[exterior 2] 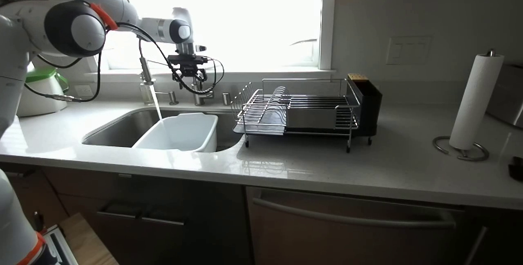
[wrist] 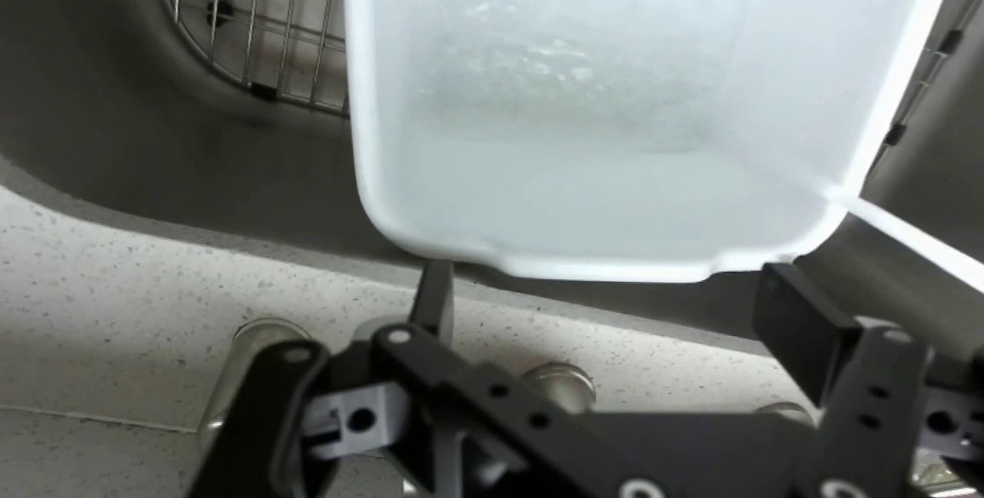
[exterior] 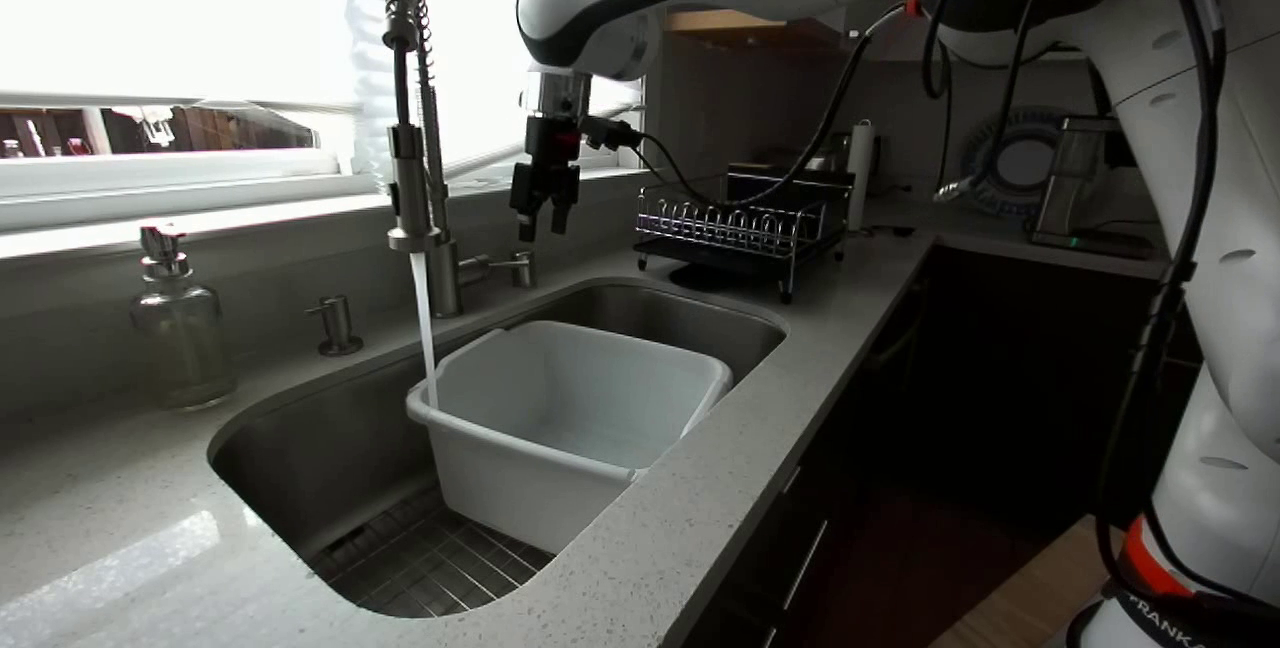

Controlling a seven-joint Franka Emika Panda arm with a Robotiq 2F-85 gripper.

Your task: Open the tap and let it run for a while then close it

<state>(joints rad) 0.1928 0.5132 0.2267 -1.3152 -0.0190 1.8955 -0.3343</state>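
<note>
The tall chrome tap [exterior: 408, 183] stands behind the sink, with its coiled neck and spray head above it. A white stream of water [exterior: 424, 318] runs from the head into the white tub [exterior: 520, 488]; the stream [exterior 2: 155, 101] also shows in an exterior view and in the wrist view [wrist: 915, 240]. The tap's side lever [exterior: 475, 268] is low on its body. My gripper [exterior: 543, 223] hangs pointing down, above and beside the lever. In the wrist view the gripper [wrist: 603, 290] is open, with nothing between its fingers. Its body hides part of the metal fittings below.
The tub sits in the steel sink [exterior: 320, 458] over a wire grid. A dish rack [exterior 2: 300, 113] stands on the counter beside the sink. A soap bottle [exterior: 182, 338] and a small pump [exterior: 338, 328] stand behind it. The window is close behind the tap.
</note>
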